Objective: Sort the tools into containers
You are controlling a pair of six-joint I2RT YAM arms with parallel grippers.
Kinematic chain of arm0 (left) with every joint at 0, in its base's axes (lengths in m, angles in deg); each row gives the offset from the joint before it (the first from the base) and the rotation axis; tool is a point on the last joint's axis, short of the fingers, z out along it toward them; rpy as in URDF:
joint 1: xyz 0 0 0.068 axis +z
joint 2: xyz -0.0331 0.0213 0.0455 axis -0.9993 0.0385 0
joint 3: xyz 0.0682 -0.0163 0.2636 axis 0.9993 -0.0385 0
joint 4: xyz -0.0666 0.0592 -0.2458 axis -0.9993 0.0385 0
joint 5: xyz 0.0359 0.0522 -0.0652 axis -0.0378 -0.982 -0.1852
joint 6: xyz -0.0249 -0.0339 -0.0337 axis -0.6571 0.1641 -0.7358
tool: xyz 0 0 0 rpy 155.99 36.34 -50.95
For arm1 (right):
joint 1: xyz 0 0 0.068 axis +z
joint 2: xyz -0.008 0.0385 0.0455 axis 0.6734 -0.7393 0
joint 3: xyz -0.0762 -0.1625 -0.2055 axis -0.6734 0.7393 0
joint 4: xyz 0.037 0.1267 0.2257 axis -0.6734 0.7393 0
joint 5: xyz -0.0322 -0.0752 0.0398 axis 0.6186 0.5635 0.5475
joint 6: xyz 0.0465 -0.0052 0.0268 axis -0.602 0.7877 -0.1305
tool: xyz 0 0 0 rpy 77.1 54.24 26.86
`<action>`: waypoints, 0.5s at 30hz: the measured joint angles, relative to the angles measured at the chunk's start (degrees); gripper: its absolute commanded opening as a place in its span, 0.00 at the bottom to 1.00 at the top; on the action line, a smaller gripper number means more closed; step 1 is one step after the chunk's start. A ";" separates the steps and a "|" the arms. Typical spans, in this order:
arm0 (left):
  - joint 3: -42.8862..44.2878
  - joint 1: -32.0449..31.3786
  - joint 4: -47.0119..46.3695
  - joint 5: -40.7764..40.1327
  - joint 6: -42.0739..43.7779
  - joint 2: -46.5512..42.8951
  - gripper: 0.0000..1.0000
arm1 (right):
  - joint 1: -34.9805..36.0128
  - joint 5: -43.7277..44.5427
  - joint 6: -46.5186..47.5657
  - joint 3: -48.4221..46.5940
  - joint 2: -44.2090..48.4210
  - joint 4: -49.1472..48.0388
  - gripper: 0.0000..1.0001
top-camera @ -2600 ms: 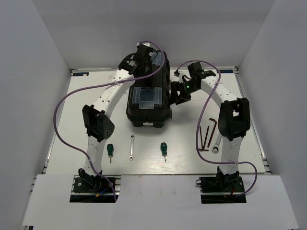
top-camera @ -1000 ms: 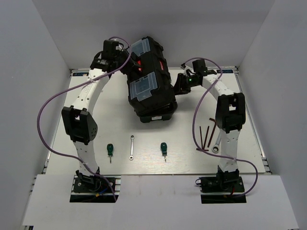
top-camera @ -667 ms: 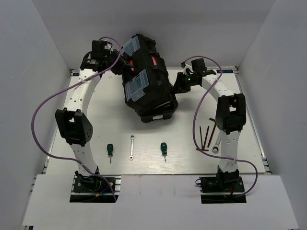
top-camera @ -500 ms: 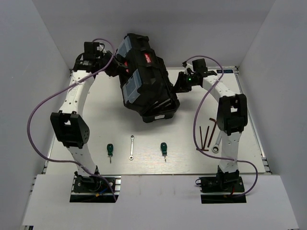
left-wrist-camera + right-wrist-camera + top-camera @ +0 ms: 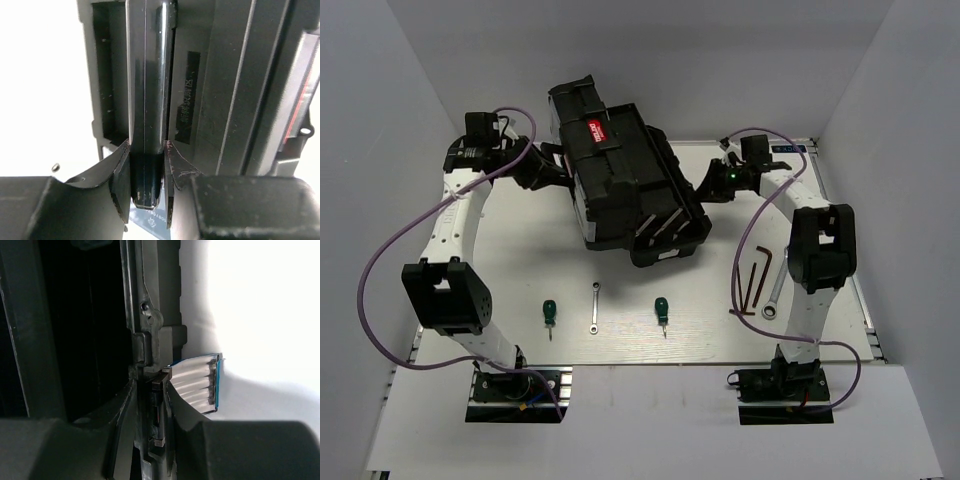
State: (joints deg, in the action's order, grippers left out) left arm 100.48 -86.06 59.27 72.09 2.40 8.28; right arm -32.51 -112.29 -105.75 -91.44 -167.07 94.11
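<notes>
Three tools lie in a row along the near edge of the bench (image 5: 520, 255): a stubby green-handled screwdriver (image 5: 550, 312) toward the left, a small silver wrench (image 5: 594, 305) just right of it, and a second green screwdriver (image 5: 662, 310) nearer the middle. All three lie flat and apart from one another.

Over by the right edge, slightly farther back, the larger wrench (image 5: 772, 302) lies at a slant with its ring end toward me. Just beside it sit the three dark hex keys (image 5: 754, 280), bunched close together (I cannot tell whether they touch).

Beyond all that, in the far middle of the bench, stands the black toolbox (image 5: 630, 190). It is skewed, and its far-left part rears up above the bench's far edge, a red label (image 5: 596, 130) showing on it. None of the tools is in it.

The left gripper (image 5: 542, 172) reaches the toolbox from the far-left corner side. Its wrist view shows the two fingers (image 5: 120, 185) clenched on a glossy black edge of the box, one finger on each face; which part of the box that edge belongs to I cannot say.

The right gripper (image 5: 713, 187) meets the box's right side. Its fingers (image 5: 120, 410) pinch a wall of the toolbox, with dark interior on one side and bright bench on the other.
</notes>
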 measured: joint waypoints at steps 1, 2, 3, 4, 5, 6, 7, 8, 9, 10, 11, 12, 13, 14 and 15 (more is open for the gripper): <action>-0.79 0.15 0.68 0.11 0.66 -0.59 0.00 | -0.26 -0.39 -0.11 1.40 0.90 -0.31 0.00; -1.38 0.28 1.57 0.09 1.49 -0.98 0.00 | -0.55 -0.76 -0.13 2.51 1.66 -0.33 0.00; -1.68 0.37 2.38 0.04 2.25 -1.27 0.00 | -0.79 -1.05 -0.15 3.52 2.38 -0.35 0.00; -1.70 0.39 3.28 -0.02 3.06 -1.36 0.00 | -1.01 -1.36 -0.17 4.74 3.17 -0.74 0.00; -1.75 0.39 4.02 -0.35 3.89 -1.44 0.00 | -1.14 -1.64 -0.26 5.73 3.82 -0.94 0.00; -1.75 0.39 4.66 -0.76 4.52 -1.46 0.00 | -1.36 -1.84 -0.26 6.54 4.33 -1.05 0.00; -1.75 0.39 5.35 -1.22 5.14 -1.49 0.01 | -1.53 -2.25 -0.33 7.23 4.74 -1.22 0.00; -1.75 0.39 6.03 -1.79 5.84 -1.49 0.06 | -1.77 -2.67 -0.44 7.67 4.94 -1.33 0.00; -1.75 0.39 6.67 -2.34 6.38 -1.49 0.11 | -2.01 -3.19 -0.57 8.00 5.03 -1.44 0.00; -1.75 0.39 7.37 -2.93 6.88 -1.49 0.15 | -2.23 -3.74 -0.70 8.26 5.11 -1.70 0.00; -1.75 0.39 8.00 -3.54 7.48 -1.49 0.20 | -2.38 -4.11 -0.81 8.48 5.14 -1.92 0.00; -1.75 0.39 8.52 -3.96 7.89 -1.49 0.33 | -2.47 -4.35 -0.87 8.52 5.16 -1.99 0.00; -1.75 0.39 8.94 -4.37 8.24 -1.49 0.41 | -2.54 -4.59 -0.96 8.55 5.16 -1.99 0.00; -1.86 0.39 9.16 -4.90 8.48 -1.49 0.46 | -2.60 -4.81 -1.01 8.66 5.16 -2.08 0.00; -2.05 0.44 9.49 -5.77 8.72 -1.49 0.54 | -2.69 -4.98 -1.07 8.81 5.18 -2.25 0.00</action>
State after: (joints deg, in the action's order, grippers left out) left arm 98.43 -85.62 68.76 66.32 11.12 6.79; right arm -35.19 -117.28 -106.82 -82.63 -161.89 91.86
